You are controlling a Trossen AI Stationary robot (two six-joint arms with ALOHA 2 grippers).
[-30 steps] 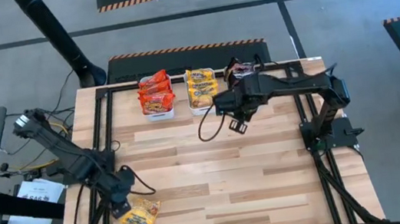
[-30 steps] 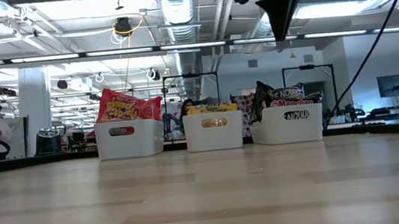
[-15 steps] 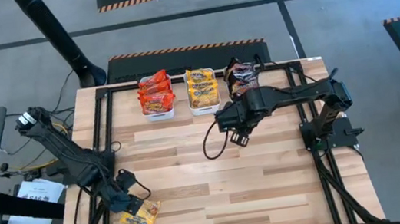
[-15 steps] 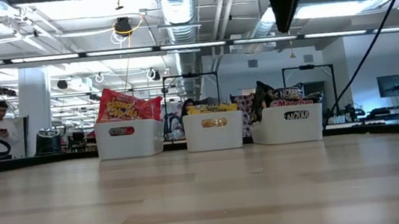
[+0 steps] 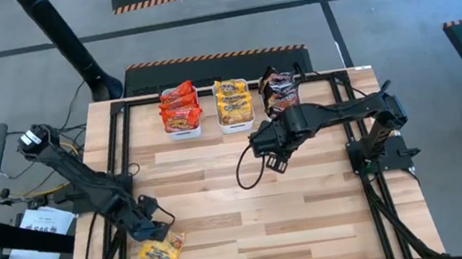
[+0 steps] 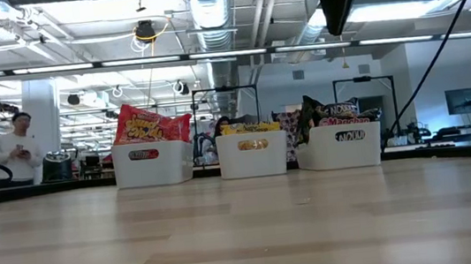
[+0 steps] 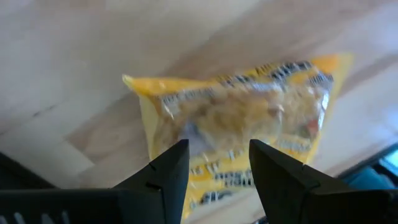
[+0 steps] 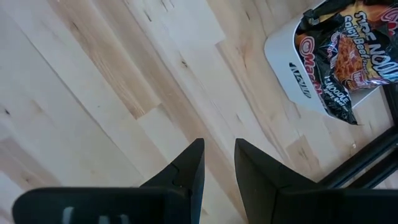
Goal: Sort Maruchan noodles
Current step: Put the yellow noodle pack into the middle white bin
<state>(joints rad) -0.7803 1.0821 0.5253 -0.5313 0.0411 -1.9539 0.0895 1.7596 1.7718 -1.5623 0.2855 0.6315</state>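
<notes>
One yellow Maruchan packet (image 5: 164, 250) lies flat near the table's near-left corner. My left gripper (image 5: 153, 229) is open and hovers just beside it on its far-left side. In the left wrist view the packet (image 7: 239, 121) shows beyond the spread fingers (image 7: 168, 171). Other packets sit in three white tubs along the far edge: red (image 5: 180, 107), yellow (image 5: 233, 99) and dark (image 5: 280, 91). My right gripper (image 5: 272, 158) hangs over bare wood near the table's middle, open by a narrow gap (image 8: 219, 168).
The three tubs stand in a row (image 6: 152, 164), (image 6: 253, 154), (image 6: 350, 146) at the far side. A black cable loops under the right arm (image 5: 243, 168). Black frame rails run along the table's left (image 5: 116, 176) and right (image 5: 354, 145) sides. A person (image 6: 20, 152) stands in the room behind.
My right gripper has moved from the tubs toward the near edge and now holds over the table's middle. My left gripper has lowered toward the table beside the yellow packet, which has stayed put. The person behind has walked rightward.
</notes>
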